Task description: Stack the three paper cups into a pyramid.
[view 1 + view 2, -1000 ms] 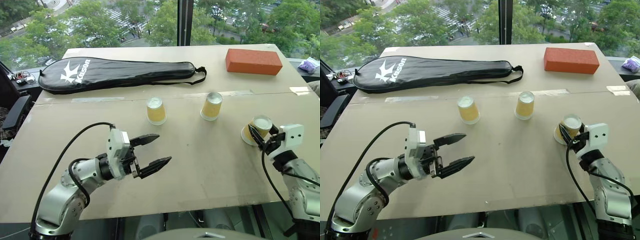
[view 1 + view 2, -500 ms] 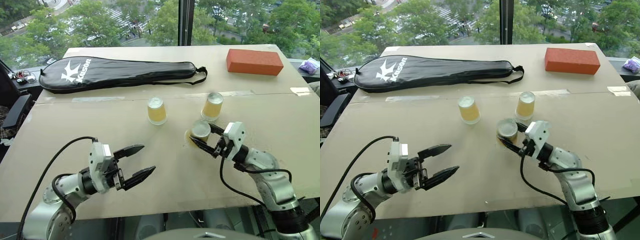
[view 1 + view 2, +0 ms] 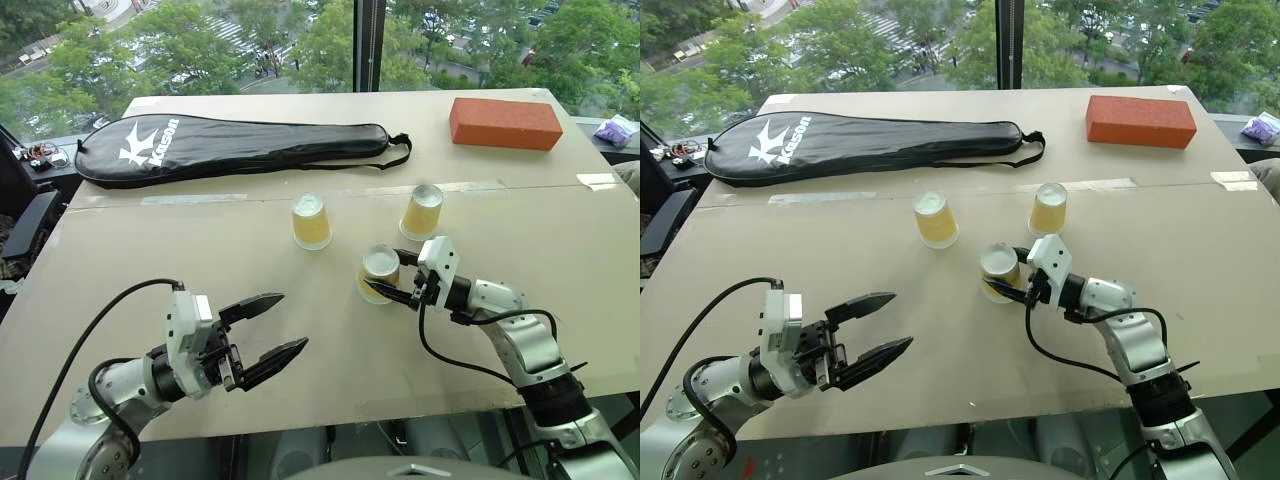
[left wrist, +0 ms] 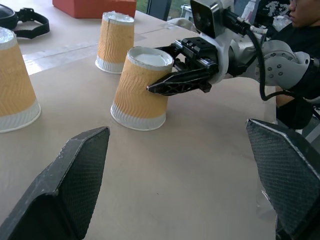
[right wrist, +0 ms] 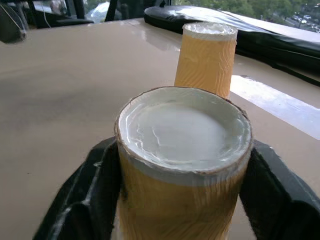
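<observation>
Three yellow-orange paper cups stand upside down on the table [image 3: 150,270]. The left cup [image 3: 312,222] and the right cup [image 3: 422,212] stand apart in a row. The third cup [image 3: 378,275] rests on the table just in front of the gap between them, leaning slightly. My right gripper [image 3: 385,276] reaches in from the right and is shut on this cup, one finger against each side near its top [image 5: 182,165]. My left gripper [image 3: 280,326] hovers open and empty at the near left, pointing toward the cups. Its fingers [image 4: 75,190] stay well short of the third cup [image 4: 140,90].
A long black racket case [image 3: 240,145] lies across the far left of the table. An orange brick [image 3: 506,122] sits at the far right corner. The table's front edge runs close below both arms. A person in dark clothing [image 4: 300,35] is beyond the right arm.
My right gripper has carried its cup from the table's right side leftward to just in front of the two other cups. My left gripper has drawn back toward the near left, still open.
</observation>
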